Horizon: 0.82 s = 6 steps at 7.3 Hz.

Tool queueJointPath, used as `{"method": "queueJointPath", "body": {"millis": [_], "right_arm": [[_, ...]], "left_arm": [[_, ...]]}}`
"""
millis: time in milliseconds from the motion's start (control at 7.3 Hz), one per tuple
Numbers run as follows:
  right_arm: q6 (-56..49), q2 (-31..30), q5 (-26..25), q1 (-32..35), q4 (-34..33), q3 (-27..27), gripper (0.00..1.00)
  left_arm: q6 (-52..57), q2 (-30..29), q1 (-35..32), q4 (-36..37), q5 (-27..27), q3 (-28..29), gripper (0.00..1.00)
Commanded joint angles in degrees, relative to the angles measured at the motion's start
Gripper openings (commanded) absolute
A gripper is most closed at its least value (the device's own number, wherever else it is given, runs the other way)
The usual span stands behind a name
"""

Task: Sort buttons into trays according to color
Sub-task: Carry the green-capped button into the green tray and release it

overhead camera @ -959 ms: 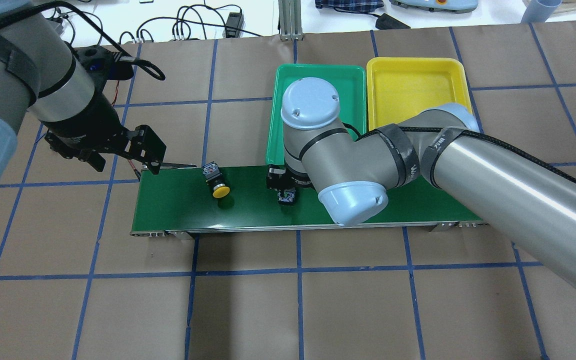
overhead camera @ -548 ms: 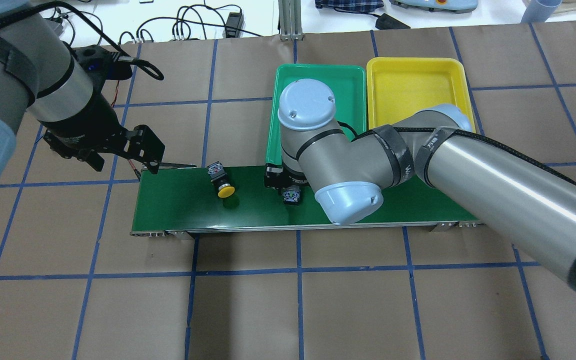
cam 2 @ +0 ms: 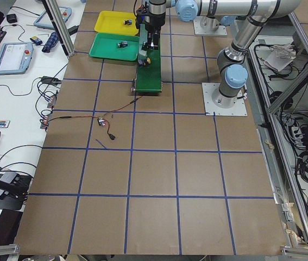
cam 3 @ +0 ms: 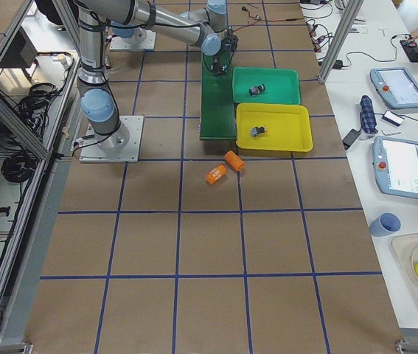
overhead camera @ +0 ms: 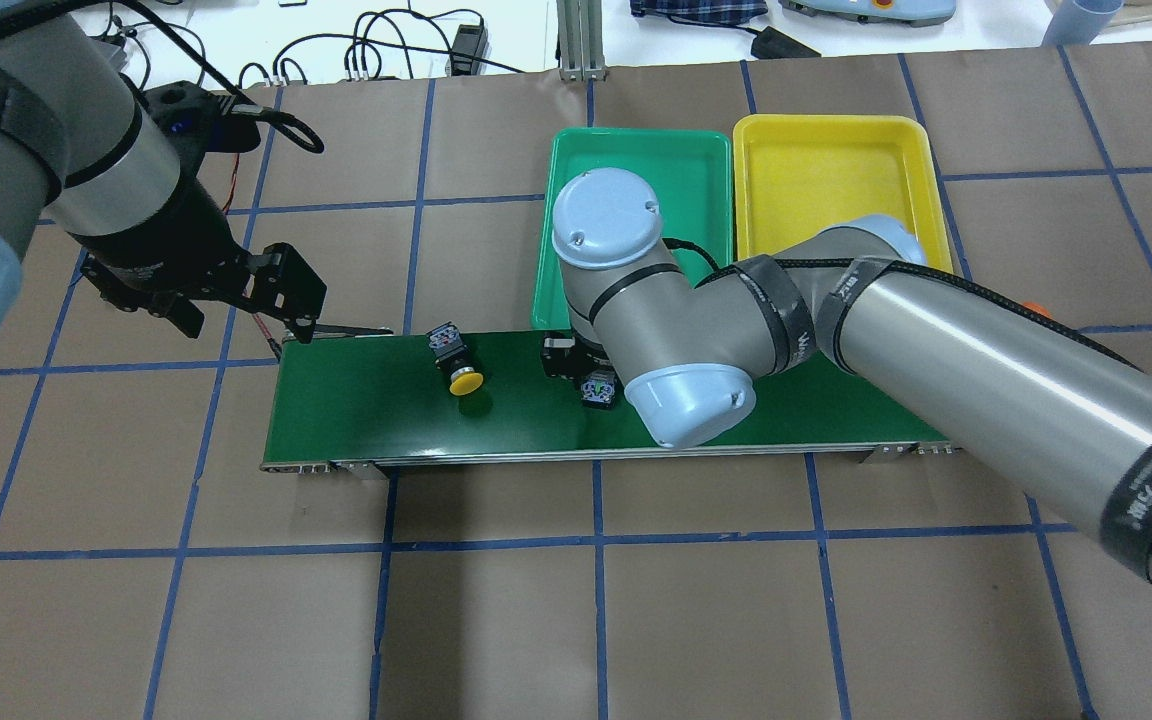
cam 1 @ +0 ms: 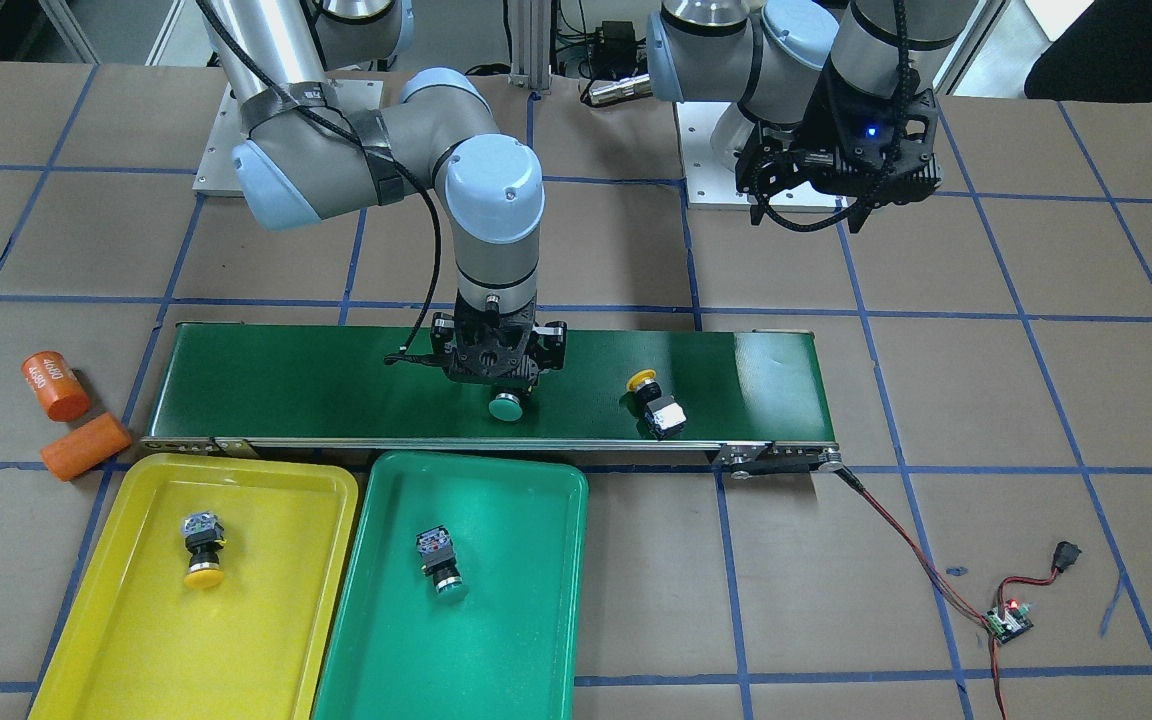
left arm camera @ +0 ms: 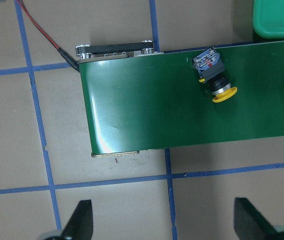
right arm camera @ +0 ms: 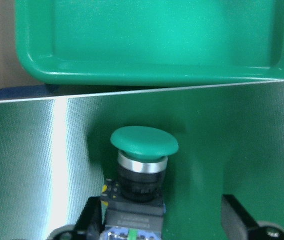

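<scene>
At the far left of the view that faces the robot, two orange cylinders [cam 1: 56, 385] lie on the tabletop [cam 1: 836, 600], near the end of the belt [cam 1: 316, 385]. Next comes the yellow tray [cam 1: 266, 600] — the first yellow button [cam 1: 203, 548] lies on its side in it, in the half nearer the belt. Just beside it is the green tray [cam 1: 516, 600], and the first green button [cam 1: 439, 562] lies in it, also on its side.

On the belt, the right pincer [cam 1: 503, 378] hangs low over the second green button [cam 1: 507, 405]. In the wrist view its fingers [right arm camera: 94, 220] stand on both sides of the button's body with a clear gap on one side, so it is parted and grips nothing. Further right, the second yellow button [cam 1: 658, 405] lies on the belt near the edge by the trays, its cap turned toward the robot.

The left pincer [left arm camera: 162, 225] is above the bare tabletop off the belt's end — spread wide, holding nothing. At the far right a small circuit board [cam 1: 1008, 620] lies on the tabletop, with a red wire [cam 1: 921, 565] running to the belt.
</scene>
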Motion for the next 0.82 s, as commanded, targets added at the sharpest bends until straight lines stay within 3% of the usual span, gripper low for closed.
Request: {"method": "queueJointPath", "body": {"millis": [0,411,548,685], "right_arm": [[-0.4,0.5,-0.55,-0.26,-0.23,0.0,0.69],[-0.58,-0.02,-0.11,-0.61,-0.05,-0.09,0.13],[-0.93,-0.2,-0.11,-0.96,-0.05,-0.18,0.0],[-3.37,-0.64,-0.72,-1.32,-0.05,-0.35,0.0]], "left_arm": [[0.0,-0.03,0.0,-0.03,-0.1,-0.17,1.0],[0.08,0.06,0.09,0.59,-0.01,-0.79,1.0],[0.08,0.06,0.0,0.59,-0.01,-0.88,1.0],[0.08,0.06,0.09,0.67,-0.01,-0.88,1.0]]}}
